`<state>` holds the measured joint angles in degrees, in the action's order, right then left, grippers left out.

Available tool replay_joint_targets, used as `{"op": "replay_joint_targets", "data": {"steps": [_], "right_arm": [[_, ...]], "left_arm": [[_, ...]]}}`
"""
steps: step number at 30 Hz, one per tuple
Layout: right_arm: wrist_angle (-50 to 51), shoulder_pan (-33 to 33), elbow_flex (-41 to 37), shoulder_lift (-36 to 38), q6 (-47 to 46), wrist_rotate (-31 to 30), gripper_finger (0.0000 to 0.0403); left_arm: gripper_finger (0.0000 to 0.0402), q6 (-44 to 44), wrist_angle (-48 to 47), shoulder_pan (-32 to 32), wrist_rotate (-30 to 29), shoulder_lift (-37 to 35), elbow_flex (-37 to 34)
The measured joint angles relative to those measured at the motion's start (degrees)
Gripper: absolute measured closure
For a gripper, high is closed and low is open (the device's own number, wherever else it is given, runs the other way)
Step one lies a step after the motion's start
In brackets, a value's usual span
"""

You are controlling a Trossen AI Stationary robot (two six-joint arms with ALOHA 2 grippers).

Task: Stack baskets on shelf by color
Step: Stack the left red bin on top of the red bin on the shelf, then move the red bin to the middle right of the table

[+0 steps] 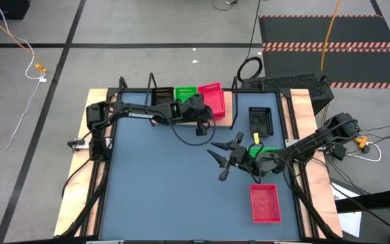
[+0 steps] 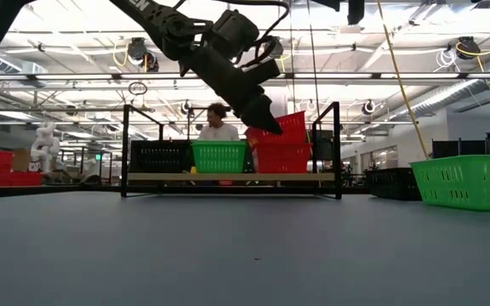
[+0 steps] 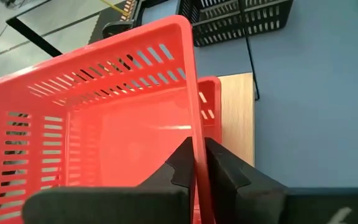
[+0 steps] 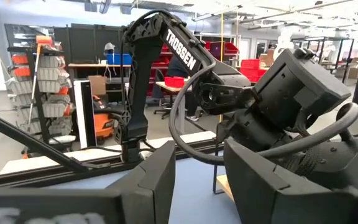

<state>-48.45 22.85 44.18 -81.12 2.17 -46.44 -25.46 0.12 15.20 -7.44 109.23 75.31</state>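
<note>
Two left-gripper [image 3: 199,163] fingers pinching tilted red basket's [image 3: 98,118] wall; right gripper [image 1: 223,157] spread.

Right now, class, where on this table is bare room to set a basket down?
The tabletop is bare between the shelf and the near edge, left of the right claw. Crowded: the right side, with red basket, black basket, green basket.

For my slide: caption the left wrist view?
Left end effector pinches the tilted red basket's rim above the shelf.
</note>
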Motion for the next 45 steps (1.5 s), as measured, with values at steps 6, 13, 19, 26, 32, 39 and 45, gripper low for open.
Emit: {"op": "replay_joint_targets", "data": {"steps": [6, 13, 19, 26, 32, 39, 45], "right_arm": [[-0.02, 0.0, 0.0, 0.0, -0.02, -0.02, 0.0273], [0.33, 0.0, 0.0, 0.0, 0.33, -0.02, 0.0273], [1.17, -0.63, 0.0, 0.0, 9.01, -1.39, 0.0273], [0.75, -2.59, 0.0, 0.0, 9.01, -6.03, 0.0273], [-7.23, -2.15, 0.0, 0.52, 12.15, -6.14, 0.0273], [-5.54, 0.39, 0.0, 5.28, 20.45, -8.29, 0.0273], [-5.7, 0.83, -0.02, 6.69, 23.09, -12.47, 0.0273]], "left_arm": [[0.0368, -4.15, -0.41, 0.0, 0.02, 0.0, 0.0], [0.0356, -4.41, -0.42, -0.07, 0.04, 0.0, 0.0], [0.0298, -6.36, -1.62, -0.11, 0.04, -0.5, 0.0], [0.0234, -7.26, -0.42, -0.22, -0.36, -1.3, 0.0], [0.0209, -7.01, -2.38, -1.87, -1.22, -7.44, 0.02], [0.0203, -5.22, -3.57, -3.61, 0.91, -12.46, 0.05], [0.0219, -2.88, -2.63, -3.05, 7.36, -9.88, -0.16]]}}
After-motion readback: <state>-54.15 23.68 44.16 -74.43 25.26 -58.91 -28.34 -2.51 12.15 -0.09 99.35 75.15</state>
